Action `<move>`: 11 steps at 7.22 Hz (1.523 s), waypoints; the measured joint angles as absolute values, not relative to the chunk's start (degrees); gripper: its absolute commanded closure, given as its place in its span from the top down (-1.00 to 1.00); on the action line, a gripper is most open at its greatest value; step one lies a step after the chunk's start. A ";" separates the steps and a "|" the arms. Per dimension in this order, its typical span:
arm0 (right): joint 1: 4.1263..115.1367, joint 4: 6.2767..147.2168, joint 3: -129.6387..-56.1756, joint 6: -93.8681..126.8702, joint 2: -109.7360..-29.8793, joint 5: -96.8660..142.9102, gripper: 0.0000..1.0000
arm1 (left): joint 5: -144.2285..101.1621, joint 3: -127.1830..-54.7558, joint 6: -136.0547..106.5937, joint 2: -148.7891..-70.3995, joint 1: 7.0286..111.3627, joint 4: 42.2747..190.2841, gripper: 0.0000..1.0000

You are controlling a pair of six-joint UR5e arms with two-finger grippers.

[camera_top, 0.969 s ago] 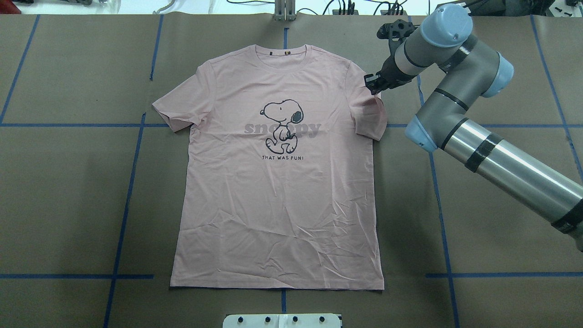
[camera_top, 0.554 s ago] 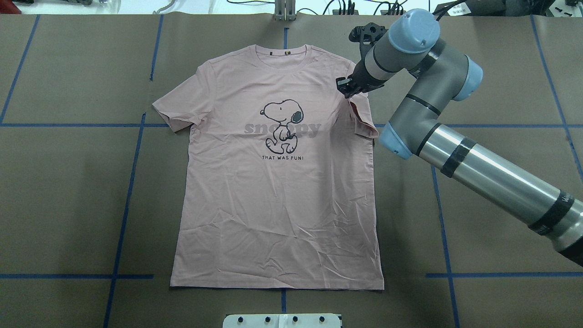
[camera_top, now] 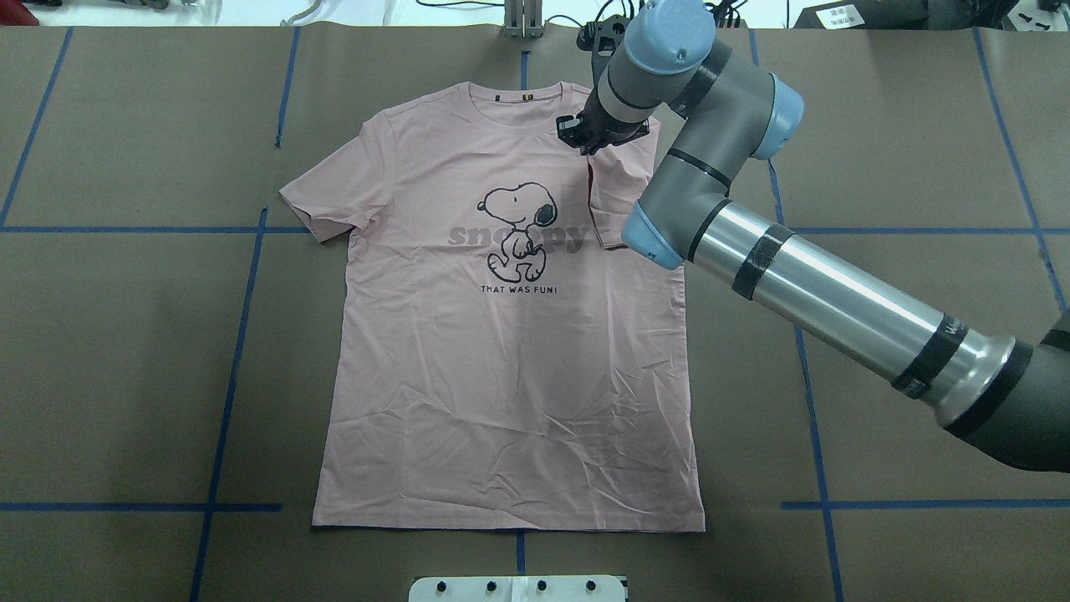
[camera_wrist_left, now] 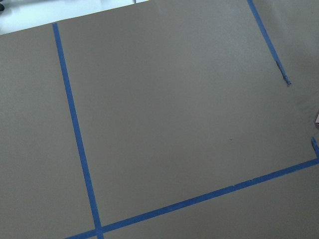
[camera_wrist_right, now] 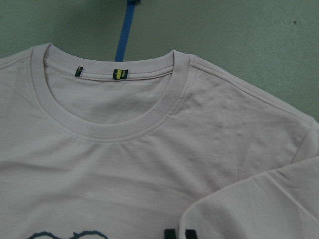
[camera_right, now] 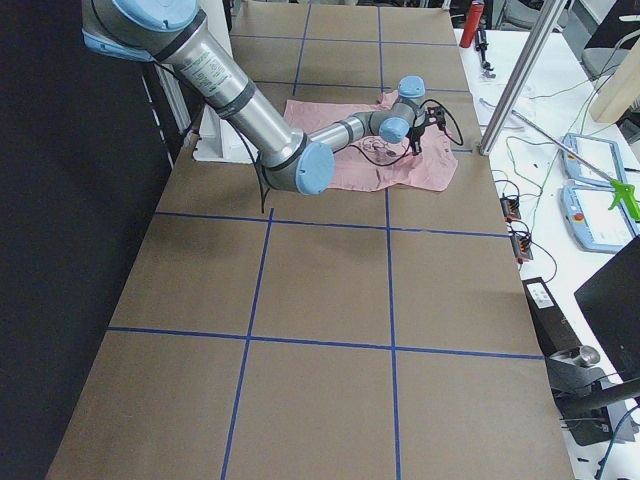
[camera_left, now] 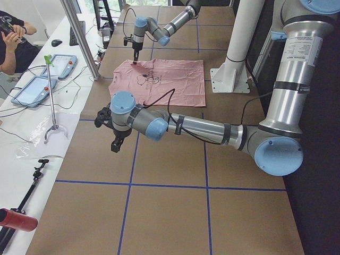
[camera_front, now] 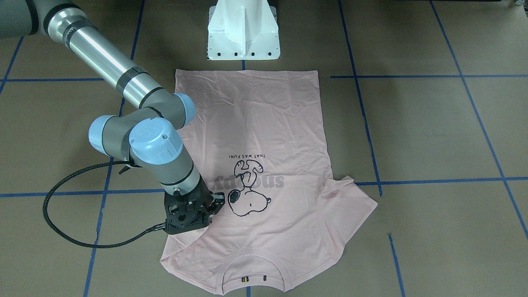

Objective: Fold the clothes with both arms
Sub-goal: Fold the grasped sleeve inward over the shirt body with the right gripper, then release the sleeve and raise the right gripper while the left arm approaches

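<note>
The pale pink T-shirt (camera_top: pixel 501 393) is lying flat and print-up on the table (camera_top: pixel 117 376), with its collar (camera_wrist_right: pixel 124 129) at the far side and its hem at the near side by my base. The sleeve (camera_top: pixel 617 196) on the right is standing doubled back over the chest, its hem edge draping down just right of the Snoopy print (camera_top: pixel 518 230). I'm holding that sleeve with my right gripper (camera_top: pixel 583 138), which is hovering just right of the collar. The fingertips (camera_wrist_right: pixel 172 234) are showing only as two dark nubs at the bottom of my wrist view, so I'm judging the narrow pinch mostly from how the cloth is hanging off me. The other sleeve (camera_top: pixel 322 196) is lying spread out on the left, untouched.

My left gripper (camera_left: pixel 114 144) is hanging over bare paper well left of the shirt. Its camera is showing nothing but table and blue tape (camera_wrist_left: pixel 75 129), and I can't tell whether it is wide or narrow.

So I'm reckoning this is the first fold, the right sleeve going in, with nearly everything else to come. Next I'm wanting a gentle lowering so the sleeve lies flat on the chest with the crease along the side seam. Then comes a clean release, without dragging the cloth back out.
</note>
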State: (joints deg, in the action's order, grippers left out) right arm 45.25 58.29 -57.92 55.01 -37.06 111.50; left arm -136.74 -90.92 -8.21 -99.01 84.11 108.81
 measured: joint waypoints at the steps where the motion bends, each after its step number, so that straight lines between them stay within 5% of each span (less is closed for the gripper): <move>1: 45.18 58.23 -57.62 55.02 -36.71 111.26 1.00 | -136.70 -90.98 -8.19 -99.07 84.11 108.81 1.00; 4: 45.15 59.59 -59.22 56.98 -37.28 112.93 1.00 | -135.69 -91.33 -15.58 -101.45 81.92 108.75 1.00; 8: 47.32 87.27 -78.47 59.19 -43.60 120.40 1.00 | -126.78 -91.62 -44.98 -105.12 68.26 115.27 1.00; 11: 50.36 95.52 -92.14 55.91 -53.32 121.73 1.00 | -112.03 -87.24 -66.11 -111.25 54.35 119.32 1.00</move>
State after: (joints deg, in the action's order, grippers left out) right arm 50.36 95.52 -92.14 55.91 -53.32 121.73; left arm -112.03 -87.24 -66.11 -111.25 54.35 119.32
